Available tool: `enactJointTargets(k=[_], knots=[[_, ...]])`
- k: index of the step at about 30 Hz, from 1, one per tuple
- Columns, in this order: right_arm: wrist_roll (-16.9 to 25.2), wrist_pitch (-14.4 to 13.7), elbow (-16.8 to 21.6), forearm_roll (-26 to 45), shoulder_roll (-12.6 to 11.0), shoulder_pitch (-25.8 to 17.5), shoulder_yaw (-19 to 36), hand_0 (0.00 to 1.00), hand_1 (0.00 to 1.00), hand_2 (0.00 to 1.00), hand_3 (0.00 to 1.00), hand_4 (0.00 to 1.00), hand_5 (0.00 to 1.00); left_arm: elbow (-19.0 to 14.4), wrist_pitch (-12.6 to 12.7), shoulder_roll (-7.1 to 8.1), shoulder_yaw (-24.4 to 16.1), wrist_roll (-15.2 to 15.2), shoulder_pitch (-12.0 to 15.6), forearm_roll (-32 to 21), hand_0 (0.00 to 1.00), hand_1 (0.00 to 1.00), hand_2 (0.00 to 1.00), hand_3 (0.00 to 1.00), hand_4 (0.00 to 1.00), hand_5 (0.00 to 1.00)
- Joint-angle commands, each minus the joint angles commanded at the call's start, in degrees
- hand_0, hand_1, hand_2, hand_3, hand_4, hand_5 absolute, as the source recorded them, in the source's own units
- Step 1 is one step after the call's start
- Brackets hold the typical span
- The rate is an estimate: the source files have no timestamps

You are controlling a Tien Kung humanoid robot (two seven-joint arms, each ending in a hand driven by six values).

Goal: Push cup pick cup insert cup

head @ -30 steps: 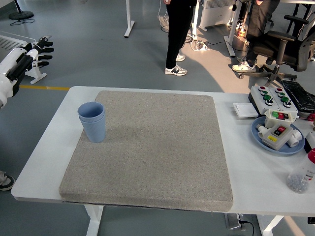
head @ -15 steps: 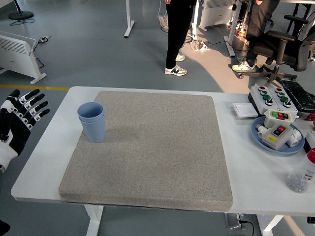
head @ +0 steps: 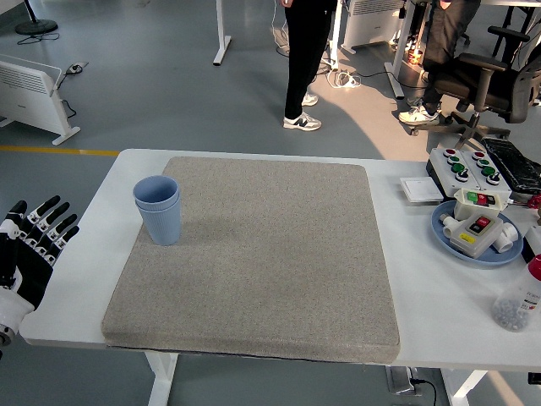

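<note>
Head view: left hand (head: 30, 254) has sunk lower beside the table—fingers spread, empty; cups (head: 158, 207) unmoved.

Stacked blue cups (head: 158, 208), left of centre: ribbed matt plastic. Grey mat (head: 262, 254) across the middle: coarse, speckled, felt-like cloth. White table (head: 84, 262): smooth, slightly satin top. Blue plate (head: 461, 244) at right: glossy. Left hand (head: 30, 254) at lower left edge: black and white hard plastic, mild sheen
</note>
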Motion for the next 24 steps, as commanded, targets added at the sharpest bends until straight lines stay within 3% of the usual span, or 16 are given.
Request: enactJointTargets(k=[24], knots=[[0.00,0.26,0.00,-1.58,-0.14,-0.73,0.28,0.527,0.546,0.563,0.574,0.070,0.788,3.15,-0.45,-1.86,2.77,0.05,-0.14,-0.27,0.880,0.887,0.895,0.826,0.617,0.998]])
